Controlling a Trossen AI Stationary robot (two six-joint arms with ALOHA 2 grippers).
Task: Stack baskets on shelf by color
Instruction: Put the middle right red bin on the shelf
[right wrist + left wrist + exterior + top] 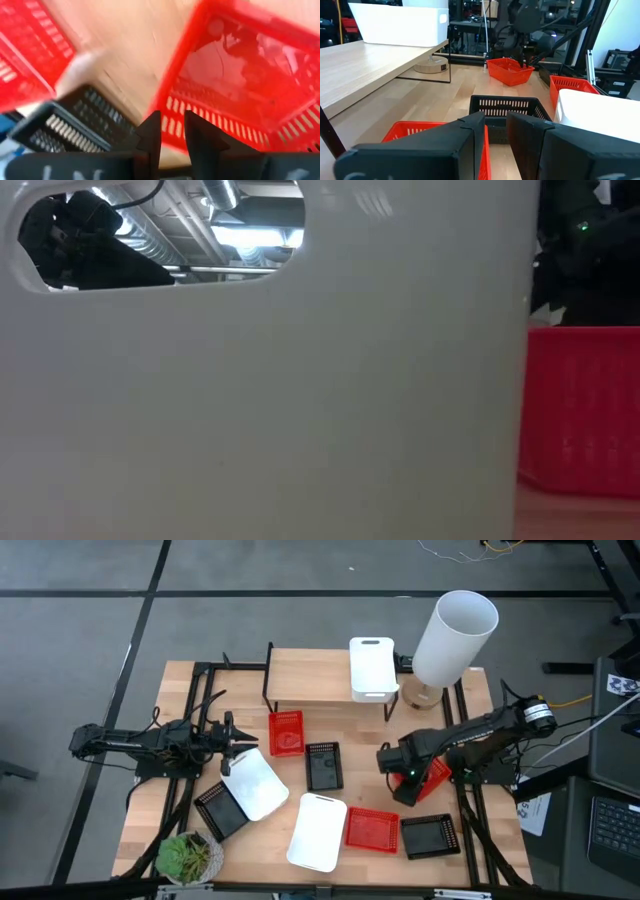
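One white basket [372, 667] sits on the shelf [310, 678]; the rest lie scattered over the worktop [360, 770]. Right claw [408, 778] hovers, part open and empty, over a red basket [432, 778] resting on the wood; the shelf lies up-table and leftward from it. Left claw [236, 739], fingers a narrow gap apart and empty, hovers just beside another red basket [286, 732], nearer the shelf.

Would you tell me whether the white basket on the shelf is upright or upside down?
Upright: the white basket shows its open rim upward on the shelf.
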